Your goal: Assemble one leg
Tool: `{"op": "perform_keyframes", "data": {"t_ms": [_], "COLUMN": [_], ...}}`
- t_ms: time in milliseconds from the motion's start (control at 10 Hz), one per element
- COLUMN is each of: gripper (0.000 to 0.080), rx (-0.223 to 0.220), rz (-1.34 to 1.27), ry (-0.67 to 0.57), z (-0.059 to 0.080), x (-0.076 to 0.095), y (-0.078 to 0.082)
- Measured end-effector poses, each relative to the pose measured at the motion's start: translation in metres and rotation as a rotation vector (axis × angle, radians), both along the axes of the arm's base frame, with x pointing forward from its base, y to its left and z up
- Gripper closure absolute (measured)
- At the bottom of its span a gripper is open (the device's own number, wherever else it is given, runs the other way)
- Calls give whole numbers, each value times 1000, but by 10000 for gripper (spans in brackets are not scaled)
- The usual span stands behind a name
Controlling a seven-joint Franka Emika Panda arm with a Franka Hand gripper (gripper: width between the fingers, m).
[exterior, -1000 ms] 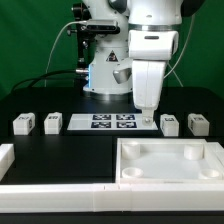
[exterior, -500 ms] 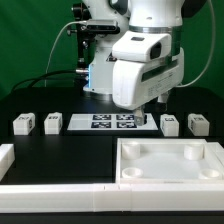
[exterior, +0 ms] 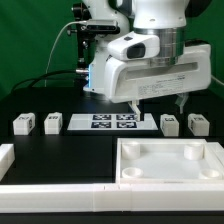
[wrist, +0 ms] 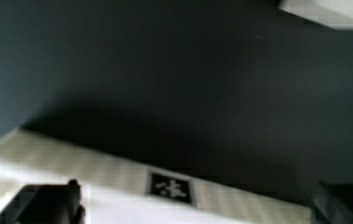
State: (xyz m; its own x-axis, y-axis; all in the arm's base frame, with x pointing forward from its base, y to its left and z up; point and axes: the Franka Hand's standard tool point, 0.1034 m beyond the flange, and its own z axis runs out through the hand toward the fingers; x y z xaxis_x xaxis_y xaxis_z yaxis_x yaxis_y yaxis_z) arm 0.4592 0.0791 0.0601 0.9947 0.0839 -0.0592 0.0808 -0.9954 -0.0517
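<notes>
Hanging over the black bench (exterior: 70, 148), the arm (exterior: 150, 70) holds its hand (exterior: 157, 105) turned broadside. Its fingers (exterior: 133, 106) are spread wide with nothing between them, and the wrist view shows the same gap. The white tray (exterior: 165, 160) lies by the bench's near edge, toward the corner on the exterior view's right. The marker board (exterior: 112, 122) lies flat nearer the far edge. The leg (exterior: 169, 124) lies untouched near the hand, just off the board's end; the other legs (exterior: 52, 123) share its row.
</notes>
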Motion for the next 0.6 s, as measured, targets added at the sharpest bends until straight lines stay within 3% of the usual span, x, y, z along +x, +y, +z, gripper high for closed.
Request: {"op": "perform_keyframes", "data": {"t_ms": [300, 600], "gripper": [150, 150], "rx": [0, 4], "rz": [-87, -90], "ry": [13, 19], "z": [-4, -3], "x": [-11, -20], "y": [25, 66]}}
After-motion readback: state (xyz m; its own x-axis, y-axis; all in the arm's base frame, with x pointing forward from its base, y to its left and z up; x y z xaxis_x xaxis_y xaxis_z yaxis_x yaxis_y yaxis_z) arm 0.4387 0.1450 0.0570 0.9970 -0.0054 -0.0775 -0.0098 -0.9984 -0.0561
